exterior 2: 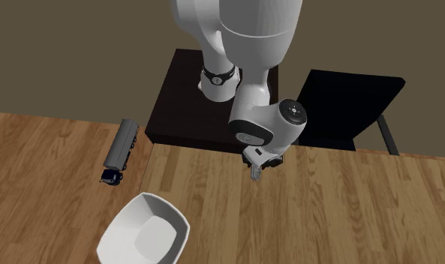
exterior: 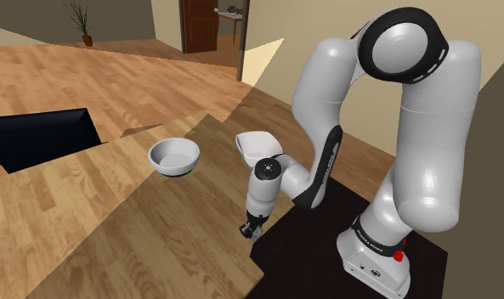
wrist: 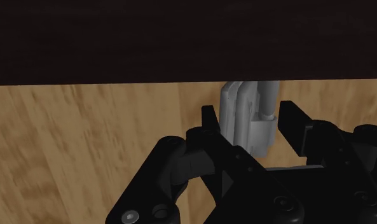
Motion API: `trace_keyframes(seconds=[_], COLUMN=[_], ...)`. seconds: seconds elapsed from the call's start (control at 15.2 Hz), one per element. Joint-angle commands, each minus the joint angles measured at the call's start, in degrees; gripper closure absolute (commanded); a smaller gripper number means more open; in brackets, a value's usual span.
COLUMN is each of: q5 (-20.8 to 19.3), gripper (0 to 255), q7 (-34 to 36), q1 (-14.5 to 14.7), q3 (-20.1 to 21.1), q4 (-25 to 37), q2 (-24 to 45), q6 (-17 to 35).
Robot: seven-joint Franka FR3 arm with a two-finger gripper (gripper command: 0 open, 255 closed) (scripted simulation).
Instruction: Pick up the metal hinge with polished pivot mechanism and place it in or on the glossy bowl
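Two fingers [wrist: 209,121] of my tool [wrist: 250,119] sit open on either side of the grey hinge [wrist: 243,105], which is on end between them with its leaves folded together. My arm [exterior: 411,127] arches over and doubles back down, so the tool points down at the desk [exterior 2: 348,210], right by the edge nearest my stand [exterior 2: 179,90]. I cannot tell whether the hinge touches the wood or hangs just clear. In the shoulder view it is hard to make out. Across the second exterior view from the left come a dark tube-shaped thing [exterior 2: 120,148] past the desk's side edge, the white bowl [exterior 2: 123,225] cut off at the bottom, then a black panel [exterior 2: 348,94] beside my stand. Bare wood lies between tool and bowl.
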Motion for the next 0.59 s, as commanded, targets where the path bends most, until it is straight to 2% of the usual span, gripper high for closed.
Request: trace_keyframes(seconds=[0.0,0.53], q5=[1.88,19.53], gripper=[255,255], q7=[-1.78,-17.01], q1=[-1.08,-10.28], q3=[1.27,13.16], q4=[-0.75,-6.10], q2=[-1.19,-10.95], q6=[-0.53,-4.57])
